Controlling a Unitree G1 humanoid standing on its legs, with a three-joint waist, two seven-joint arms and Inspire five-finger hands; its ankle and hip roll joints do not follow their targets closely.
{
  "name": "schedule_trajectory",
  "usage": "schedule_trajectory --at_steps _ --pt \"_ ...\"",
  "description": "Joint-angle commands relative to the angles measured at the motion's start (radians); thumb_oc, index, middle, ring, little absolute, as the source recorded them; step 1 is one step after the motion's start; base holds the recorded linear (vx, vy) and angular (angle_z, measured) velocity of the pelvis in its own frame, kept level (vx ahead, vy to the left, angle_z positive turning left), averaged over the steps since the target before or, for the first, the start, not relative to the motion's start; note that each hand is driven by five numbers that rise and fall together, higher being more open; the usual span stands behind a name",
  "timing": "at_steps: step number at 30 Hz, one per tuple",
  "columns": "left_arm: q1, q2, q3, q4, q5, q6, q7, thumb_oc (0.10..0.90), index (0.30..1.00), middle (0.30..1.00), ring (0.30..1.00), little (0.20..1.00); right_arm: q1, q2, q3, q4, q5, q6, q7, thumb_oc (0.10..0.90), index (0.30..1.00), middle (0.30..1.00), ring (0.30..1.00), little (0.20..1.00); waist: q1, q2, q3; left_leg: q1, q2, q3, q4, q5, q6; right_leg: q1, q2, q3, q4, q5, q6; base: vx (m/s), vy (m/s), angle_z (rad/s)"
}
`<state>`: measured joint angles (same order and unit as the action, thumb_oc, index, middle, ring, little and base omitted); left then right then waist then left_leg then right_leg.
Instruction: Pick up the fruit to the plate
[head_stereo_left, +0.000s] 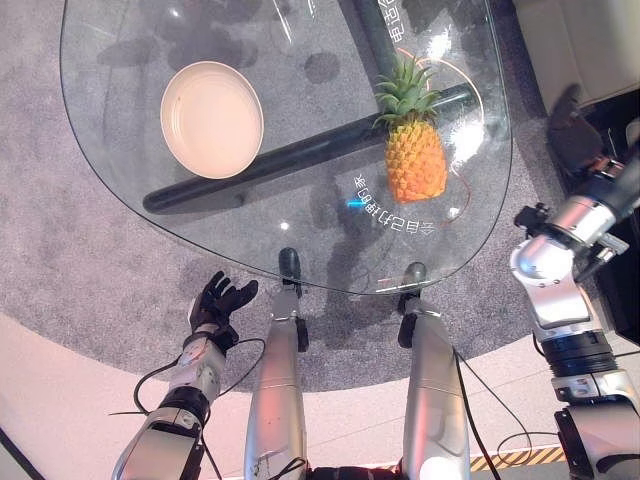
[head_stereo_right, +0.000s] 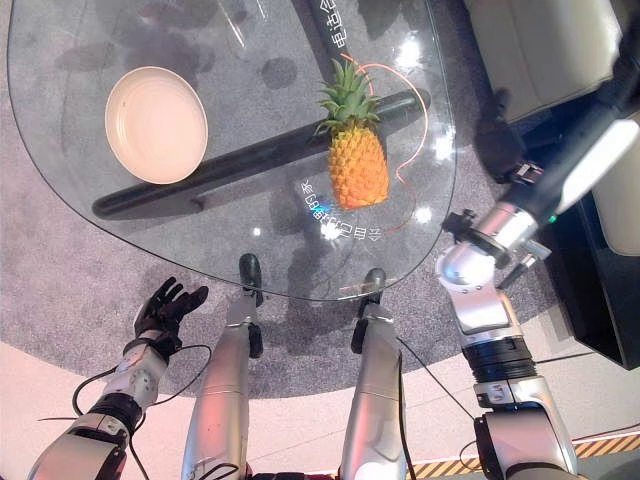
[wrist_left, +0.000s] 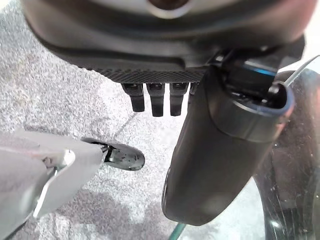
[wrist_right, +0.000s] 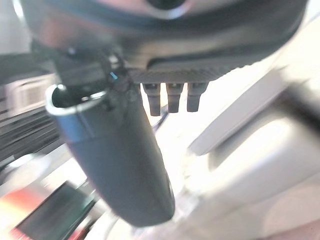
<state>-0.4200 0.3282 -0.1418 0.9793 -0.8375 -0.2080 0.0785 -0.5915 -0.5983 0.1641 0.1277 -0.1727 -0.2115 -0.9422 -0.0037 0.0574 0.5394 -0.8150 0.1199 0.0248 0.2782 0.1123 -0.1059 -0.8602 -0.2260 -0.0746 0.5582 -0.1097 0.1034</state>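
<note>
Dark fingers on our left hand (head_stereo_left: 218, 302) are just hanging loose and spread, holding nothing, low beside the near edge of the glass table (head_stereo_left: 120, 180). So yeah, we haven't really started: nothing's been grabbed yet. Our right hand (head_stereo_left: 568, 128) is up off the table's right side, fingers straight in its wrist view (wrist_right: 167, 97), empty too. Further out, the pineapple (head_stereo_left: 414, 155) lies on the glass, well apart from the cream plate (head_stereo_left: 211, 119) on the left, which has nothing in it. Whole pick-and-place is left, we reckon.
</note>
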Motion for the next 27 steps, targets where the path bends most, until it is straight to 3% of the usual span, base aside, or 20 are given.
schedule_trajectory --at_steps 1,10,27 --pt "0.084 0.017 0.027 0.026 0.031 -0.041 0.015 0.800 0.900 0.900 0.900 0.900 -0.028 -0.068 -0.032 -0.124 -0.070 -0.034 0.051 0.800 0.900 0.900 0.900 0.900 -0.014 -0.005 -0.019 0.000 -0.025 0.020 0.116 -0.110 0.024 0.017 -0.016 -0.062 -0.115 0.097 0.015 0.01 0.002 0.04" --pt "0.081 -0.009 0.006 0.027 0.039 -0.050 0.025 0.800 0.900 0.900 0.900 0.900 -0.058 -0.029 0.069 -0.192 -0.042 0.010 0.196 0.800 0.900 0.900 0.900 0.900 -0.007 0.002 -0.019 0.006 -0.029 0.031 0.112 -0.107 0.023 0.023 -0.017 -0.067 -0.117 0.092 0.007 0.00 0.000 0.00" --pt "0.080 -0.030 -0.018 0.019 0.046 -0.043 0.046 0.800 0.900 0.900 0.900 0.900 -0.058 0.012 0.155 -0.236 0.060 0.100 0.290 0.800 0.900 0.900 0.900 0.900 -0.003 0.010 -0.019 0.023 -0.029 0.047 0.091 -0.092 0.023 0.030 -0.015 -0.072 -0.119 0.094 0.001 0.00 0.000 0.00"
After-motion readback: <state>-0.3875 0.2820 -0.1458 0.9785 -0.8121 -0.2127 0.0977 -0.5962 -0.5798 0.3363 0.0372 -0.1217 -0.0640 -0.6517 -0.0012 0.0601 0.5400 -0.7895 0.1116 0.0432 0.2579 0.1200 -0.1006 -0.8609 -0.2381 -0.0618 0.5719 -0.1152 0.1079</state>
